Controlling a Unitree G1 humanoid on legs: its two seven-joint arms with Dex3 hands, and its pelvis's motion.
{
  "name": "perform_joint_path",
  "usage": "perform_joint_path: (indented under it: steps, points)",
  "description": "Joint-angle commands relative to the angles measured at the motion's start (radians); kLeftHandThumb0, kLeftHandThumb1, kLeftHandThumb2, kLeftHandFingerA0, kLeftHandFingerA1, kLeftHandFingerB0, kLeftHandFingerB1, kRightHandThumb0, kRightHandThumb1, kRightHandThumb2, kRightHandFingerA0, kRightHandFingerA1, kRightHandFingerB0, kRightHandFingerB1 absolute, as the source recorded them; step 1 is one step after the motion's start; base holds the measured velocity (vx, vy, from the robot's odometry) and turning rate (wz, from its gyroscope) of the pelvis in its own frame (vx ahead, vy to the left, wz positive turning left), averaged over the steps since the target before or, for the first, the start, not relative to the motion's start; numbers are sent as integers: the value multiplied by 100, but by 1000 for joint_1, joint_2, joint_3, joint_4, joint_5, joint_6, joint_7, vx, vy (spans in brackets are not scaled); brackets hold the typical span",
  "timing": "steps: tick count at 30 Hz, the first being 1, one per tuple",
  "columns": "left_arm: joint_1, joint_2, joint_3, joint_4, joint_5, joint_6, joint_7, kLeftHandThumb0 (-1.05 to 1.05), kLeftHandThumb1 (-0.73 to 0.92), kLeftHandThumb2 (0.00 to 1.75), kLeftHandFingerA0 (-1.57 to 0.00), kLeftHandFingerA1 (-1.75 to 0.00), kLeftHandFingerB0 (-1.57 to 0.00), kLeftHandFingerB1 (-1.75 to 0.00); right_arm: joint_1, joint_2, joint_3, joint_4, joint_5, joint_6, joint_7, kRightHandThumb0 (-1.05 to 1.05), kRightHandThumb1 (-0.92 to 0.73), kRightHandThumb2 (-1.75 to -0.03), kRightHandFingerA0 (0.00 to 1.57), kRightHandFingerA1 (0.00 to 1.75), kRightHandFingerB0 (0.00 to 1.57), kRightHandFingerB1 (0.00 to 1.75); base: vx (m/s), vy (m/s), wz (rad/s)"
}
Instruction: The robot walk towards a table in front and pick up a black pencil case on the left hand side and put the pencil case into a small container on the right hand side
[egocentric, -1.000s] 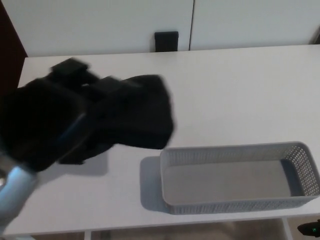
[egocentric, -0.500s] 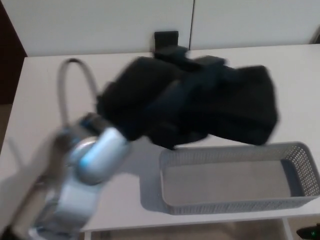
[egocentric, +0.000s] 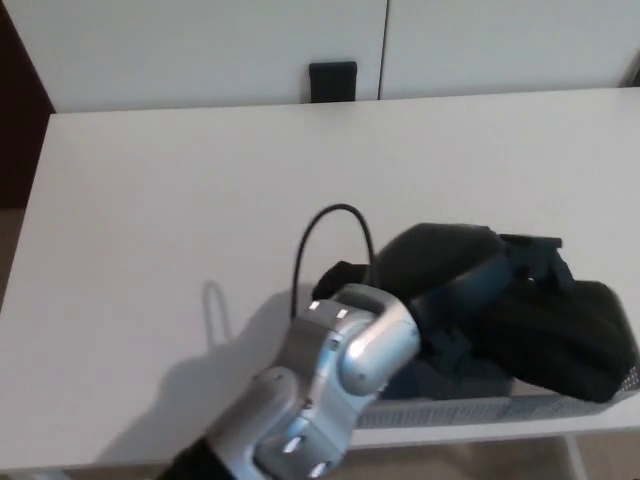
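Observation:
My left hand reaches across from the lower left, its silver forearm in front of the grey mesh container. The hand is shut on the black pencil case, which hangs low over the right part of the container and hides most of it. Only the container's front wall shows below the hand and the case. Whether the case touches the container's floor cannot be told. My right hand is out of the picture.
The white table stretches to the left and back. A small black object stands against the wall behind the table's far edge. A black cable loops up from my left wrist.
My left arm has swung the pencil case from the table's left side, across the middle, down over the container at the right.

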Motion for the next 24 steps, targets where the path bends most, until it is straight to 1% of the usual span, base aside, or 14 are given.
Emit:
perform_joint_path:
  steps: [1, 2, 3, 6, 9, 13, 14, 15, 16, 20, 21, 22, 23, 24]
  points:
    - [-16, -35, -22, 61, 38, 27, 44, -21, 77, 64, -75, -157, -73, -95, 6, 2, -11, -7, 15, -4, 2, -40, -61, -59, 57, 40, 58, 40, 0, 0, 0]
    - [-15, -42, -26, 69, 38, 23, 48, -21, 76, 64, -76, -157, -76, -85, 6, 2, -12, -3, 19, -8, 8, -39, -62, -59, 58, 40, 58, 40, 0, 0, 0]
    - [-23, -46, -23, 75, 39, 22, 50, -21, 76, 63, -76, -157, -76, -85, -3, 1, -13, -4, 19, -10, 9, -40, -61, -59, 58, 41, 58, 40, 0, 0, 0]
    - [-39, -58, -21, 87, 41, 27, 51, -22, 76, 63, -75, -159, -76, -88, -19, -1, -15, -2, 24, -12, 19, -40, -62, -59, 58, 40, 58, 40, 0, 0, 0]
    - [-38, -68, -23, 83, 47, 35, 55, -23, 77, 62, -71, -160, -69, -95, -18, -5, -11, -2, 19, -18, 24, -41, -62, -59, 57, 40, 57, 39, 0, 0, 0]
    - [-61, -81, 0, 76, 40, 42, 46, -23, 78, 63, -72, -161, -73, -91, -44, -7, -19, 6, 26, -20, 31, -40, -62, -59, 58, 41, 58, 40, 0, 0, 0]
    - [-57, -87, 6, 70, 35, 41, 52, -23, 77, 62, -73, -161, -73, -94, -45, -5, -20, 7, 27, -17, 32, -40, -61, -59, 58, 40, 58, 40, 0, 0, 0]
    - [-58, -88, 8, 65, 33, 43, 47, -22, 79, 60, -68, -162, -66, -110, -45, -4, -20, 7, 26, -17, 29, -39, -61, -59, 58, 41, 58, 40, 0, 0, 0]
    - [-57, -91, 10, 54, 32, 50, 39, -23, 79, 62, -70, -161, -68, -121, -45, -3, -19, 7, 23, -18, 24, -38, -61, -58, 59, 41, 58, 40, 0, 0, 0]
    - [-49, -103, 15, 21, 31, 78, 22, -24, 79, 64, -72, -161, -68, -124, -40, 1, -16, -4, 18, -25, 16, -37, -61, -59, 60, 42, 59, 41, 0, 0, 0]
    - [-33, -127, 21, -21, 14, 134, -17, -21, 79, 63, -71, -161, -73, -101, -35, 1, -15, 2, 17, -28, 16, -38, -62, -59, 60, 41, 60, 41, 0, 0, 0]
    - [-26, -143, 32, -40, -6, 152, -29, -27, 60, 92, -99, -129, -78, -88, -36, 2, -17, -3, 19, -19, 17, -38, -62, -59, 61, 41, 60, 41, 0, 0, 0]
    - [-22, -155, 41, -54, -20, 168, -42, -17, 78, 66, -82, -150, -80, -80, -39, 3, -19, -5, 21, -13, 18, -37, -62, -59, 61, 42, 60, 41, 0, 0, 0]
    - [-21, -164, 49, -65, -31, 183, -56, -17, 78, 66, -82, -150, -80, -80, -41, 3, -20, -6, 23, -10, 20, -37, -62, -59, 61, 42, 60, 41, 0, 0, 0]
